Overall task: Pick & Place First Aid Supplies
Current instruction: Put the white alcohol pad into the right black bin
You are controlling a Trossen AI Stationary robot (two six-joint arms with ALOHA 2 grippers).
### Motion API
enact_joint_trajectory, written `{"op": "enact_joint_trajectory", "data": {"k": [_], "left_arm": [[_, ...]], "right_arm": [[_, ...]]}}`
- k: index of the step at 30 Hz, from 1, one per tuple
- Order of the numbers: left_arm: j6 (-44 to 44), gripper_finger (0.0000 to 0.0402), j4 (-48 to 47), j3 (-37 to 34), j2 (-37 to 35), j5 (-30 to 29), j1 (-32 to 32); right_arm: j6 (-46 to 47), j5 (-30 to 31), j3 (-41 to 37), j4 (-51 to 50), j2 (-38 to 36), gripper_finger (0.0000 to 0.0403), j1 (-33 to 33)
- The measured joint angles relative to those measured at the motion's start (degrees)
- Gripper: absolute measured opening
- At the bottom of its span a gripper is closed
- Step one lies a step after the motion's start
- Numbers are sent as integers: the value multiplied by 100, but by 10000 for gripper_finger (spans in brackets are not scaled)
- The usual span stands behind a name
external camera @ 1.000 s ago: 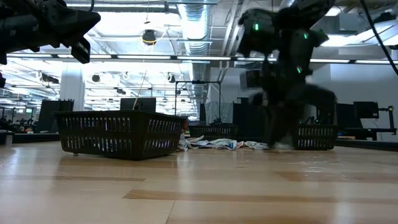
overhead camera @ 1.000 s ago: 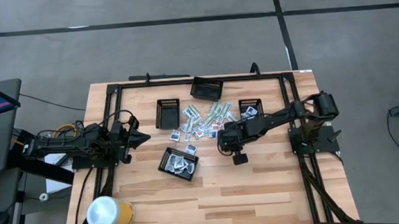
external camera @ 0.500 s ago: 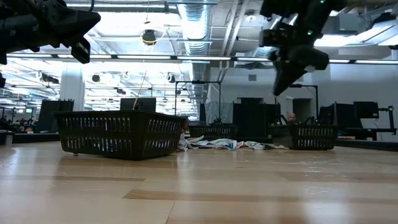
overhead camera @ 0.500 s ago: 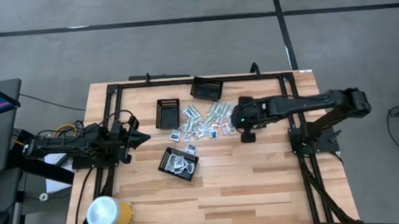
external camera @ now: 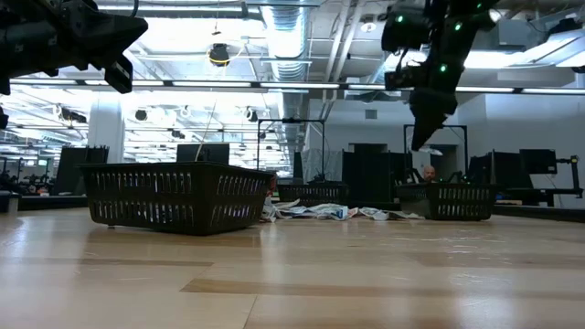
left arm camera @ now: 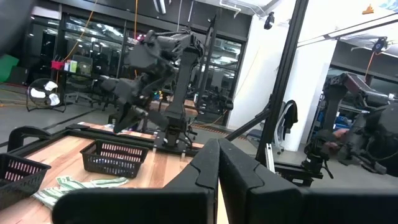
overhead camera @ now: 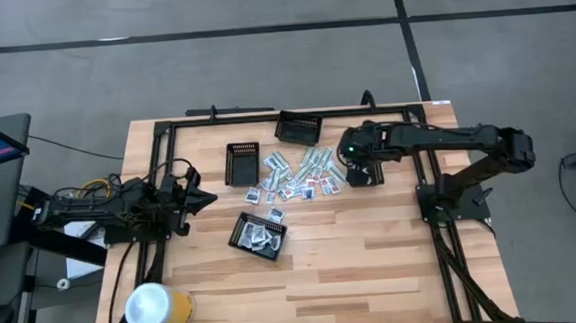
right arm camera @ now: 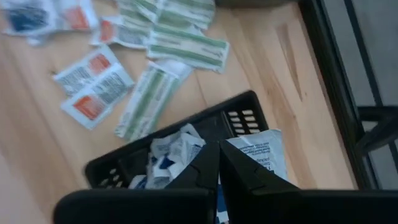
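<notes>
Two end effectors show: the right end effector (right arm camera: 217, 163), pinching a white packet (right arm camera: 261, 158), hovers over a black tray (right arm camera: 239, 118) near the desk's far edge; the left end effector (overhead camera: 208, 197), pressed together, waits at the left edge.

Right hand (overhead camera: 361, 169) — fingers shut — reaches out mid-table; left hand (overhead camera: 208, 197) shut, waiting at the table's left edge.

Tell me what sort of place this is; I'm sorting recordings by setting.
Probably a robotics lab or workshop: a wooden table framed by black rails stands on a bare grey floor, exposed ducts run overhead, and more robot arms stand beyond it.
</notes>
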Motion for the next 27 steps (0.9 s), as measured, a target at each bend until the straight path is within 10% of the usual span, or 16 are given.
{"op": "enact_joint_trajectory", "data": {"k": [27], "left_arm": [[1,8,11,0,-1,1,0]], "right_arm": [[452,-6,-47,-44,623,6,-260]]}}
